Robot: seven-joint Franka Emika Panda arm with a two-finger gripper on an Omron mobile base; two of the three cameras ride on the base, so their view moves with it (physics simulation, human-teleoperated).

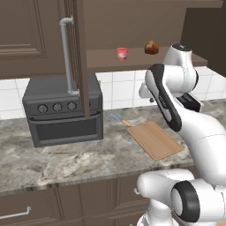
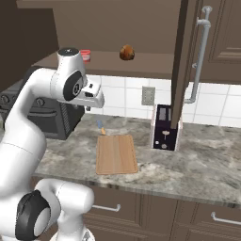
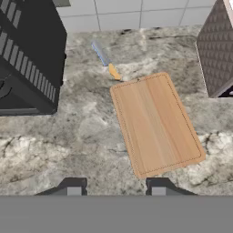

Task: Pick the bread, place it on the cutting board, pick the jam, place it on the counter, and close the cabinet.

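**Q:** What is obscured or cut off?

**A:** In the left base view my own forearm covers my gripper. In the hand view my gripper (image 3: 113, 186) shows as two dark finger tips (image 3: 73, 186) at the bottom edge, cut off by the frame. They stand apart with nothing between them: parted, holding nothing. The open cabinet (image 1: 80, 57) door stands edge-on in the left base view and hides part of the toaster oven (image 1: 64, 110) behind it. In the right base view the other open door (image 2: 184, 61) crosses in front of the toaster (image 2: 165, 128).

**Q:** Describe the task items and their locations.

**A:** The bread (image 1: 151, 47) is a small round bun with a glossy dark-brown crust. It sits on the cabinet's inner shelf (image 1: 145, 59), toward its right end. The jam (image 1: 122, 54) is a small red jar with a whitish band and a red lid, upright on the same shelf, left of the bread and apart from it. The cutting board (image 3: 156, 123) is light tan wood, flat on the counter (image 3: 82, 136), between the toaster oven and the toaster.

**Q:** Orientation of the board?

**A:** Its long axis runs from the counter's front edge back toward the tiled wall (image 1: 119, 88), slightly skewed. A small knife (image 3: 105, 60) with an orange and blue body lies just beyond its far corner.
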